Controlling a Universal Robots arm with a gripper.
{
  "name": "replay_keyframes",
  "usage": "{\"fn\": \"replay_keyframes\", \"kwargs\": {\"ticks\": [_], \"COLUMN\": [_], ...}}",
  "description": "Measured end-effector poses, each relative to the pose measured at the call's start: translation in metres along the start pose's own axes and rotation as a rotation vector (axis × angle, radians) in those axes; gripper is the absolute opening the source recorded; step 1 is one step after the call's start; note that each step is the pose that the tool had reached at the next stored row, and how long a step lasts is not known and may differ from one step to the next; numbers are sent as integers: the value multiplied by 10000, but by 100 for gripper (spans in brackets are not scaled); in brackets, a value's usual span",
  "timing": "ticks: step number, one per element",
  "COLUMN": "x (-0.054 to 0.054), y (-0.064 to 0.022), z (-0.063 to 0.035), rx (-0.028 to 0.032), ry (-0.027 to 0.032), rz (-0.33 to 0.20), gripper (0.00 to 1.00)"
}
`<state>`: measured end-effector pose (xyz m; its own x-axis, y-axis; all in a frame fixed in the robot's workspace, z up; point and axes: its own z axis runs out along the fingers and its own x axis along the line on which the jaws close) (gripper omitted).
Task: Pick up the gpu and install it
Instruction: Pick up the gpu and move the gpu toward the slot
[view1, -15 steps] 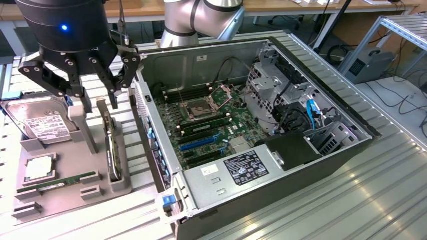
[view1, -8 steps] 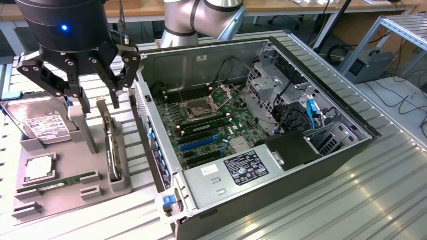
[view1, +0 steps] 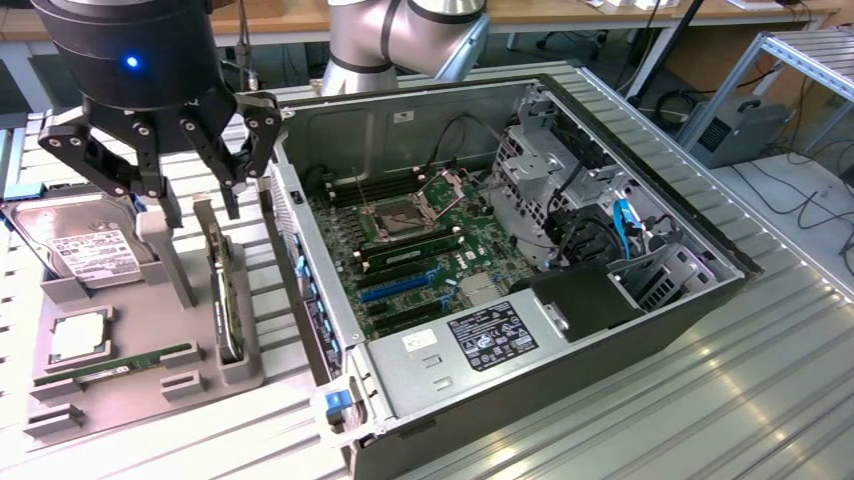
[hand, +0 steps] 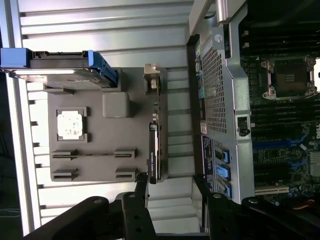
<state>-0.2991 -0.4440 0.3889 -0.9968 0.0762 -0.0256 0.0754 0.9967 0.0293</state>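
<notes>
The gpu (view1: 224, 292) is a thin dark card standing on edge in a slot along the grey holder tray (view1: 134, 400), on the side nearest the computer case. Seen edge-on from the wrist, the gpu (hand: 154, 152) has its pale metal bracket (hand: 151, 80) at one end. My gripper (view1: 187, 195) hangs open well above the tray, over the card's far end, with nothing between its fingers. In the wrist view the gripper (hand: 170, 189) shows two black fingertips (hand: 141, 186) set apart, short of the card's near end.
The tray also holds a hard drive (view1: 83, 250) with a white label, a CPU (view1: 78, 335) and a green RAM stick (view1: 114, 368). The open computer case (view1: 534, 250) lies at the exterior view's right, its motherboard with blue slots (view1: 400, 285) exposed. Ribbed metal table (view1: 747, 400) lies all round.
</notes>
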Motion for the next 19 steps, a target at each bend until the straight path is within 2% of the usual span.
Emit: {"fn": "replay_keyframes", "kwargs": {"ticks": [19], "x": [4], "y": [-4], "z": [143], "rx": [0], "ry": [0], "rz": [0], "gripper": [48]}}
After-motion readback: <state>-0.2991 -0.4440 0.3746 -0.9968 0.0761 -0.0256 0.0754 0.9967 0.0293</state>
